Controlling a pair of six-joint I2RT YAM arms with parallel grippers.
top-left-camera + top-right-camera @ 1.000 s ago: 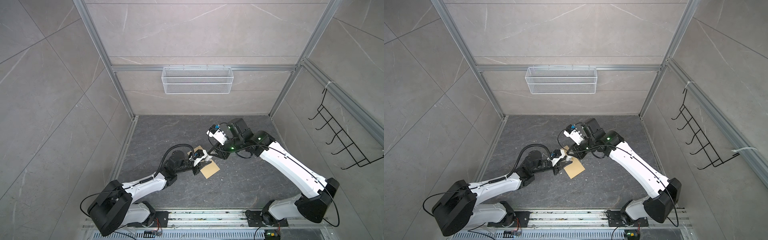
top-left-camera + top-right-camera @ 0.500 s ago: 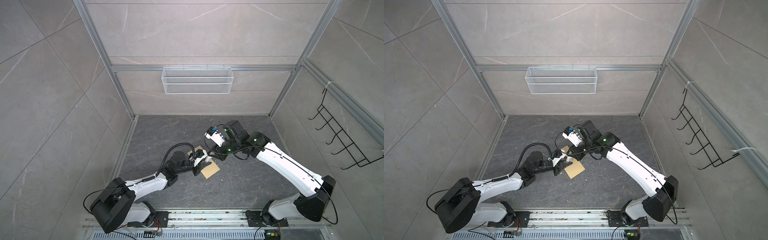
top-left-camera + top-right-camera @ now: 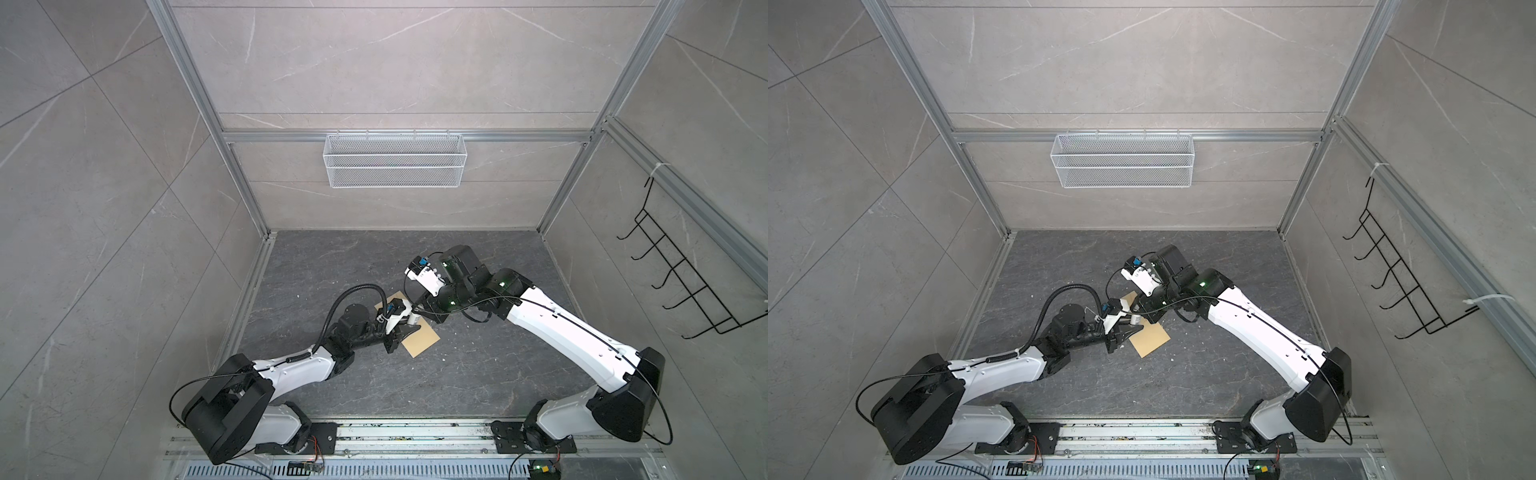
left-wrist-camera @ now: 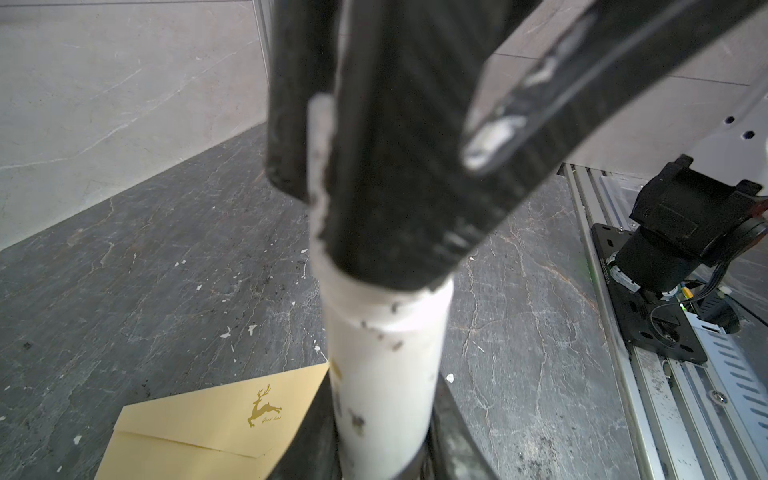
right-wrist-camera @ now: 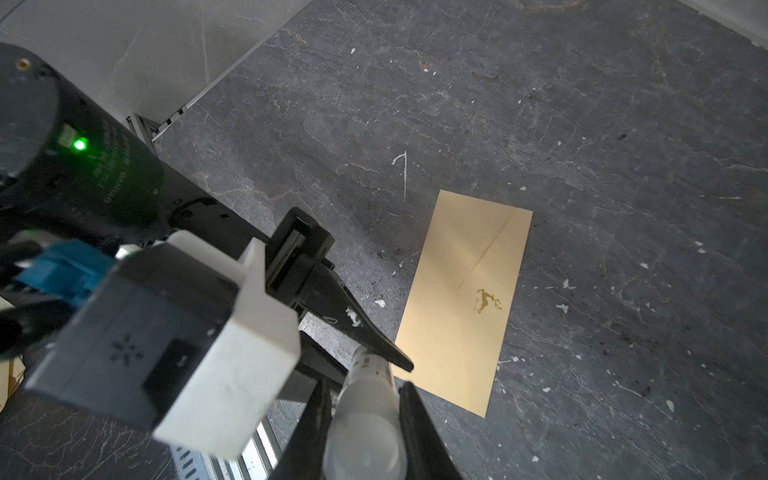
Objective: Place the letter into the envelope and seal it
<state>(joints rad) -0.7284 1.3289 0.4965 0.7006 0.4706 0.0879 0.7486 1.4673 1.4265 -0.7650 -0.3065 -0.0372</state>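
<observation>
The envelope (image 5: 465, 291) is yellow-tan with a small gold deer mark. It lies flat on the dark floor with its flap folded down, and shows in both top views (image 3: 422, 343) (image 3: 1150, 338) and in the left wrist view (image 4: 208, 428). The letter is not in view. A white glue stick (image 4: 384, 374) hangs just above the envelope's middle, between my two grippers. My left gripper (image 3: 409, 330) (image 3: 1133, 330) (image 4: 382, 440) is shut on its body. My right gripper (image 5: 365, 419) (image 3: 422, 311) is shut on its translucent cap (image 5: 365, 432). The right gripper's fingers (image 4: 374, 199) fill the top of the left wrist view.
A white wire basket (image 3: 395, 160) hangs on the back wall. A black hook rack (image 3: 681, 286) is on the right wall. An aluminium rail (image 3: 395, 436) with both arm bases runs along the front edge. Small white flecks dot the grey floor (image 3: 353, 257).
My right gripper has shifted a little to the left, closer to the left gripper. The left gripper and the envelope have stayed where they were.
</observation>
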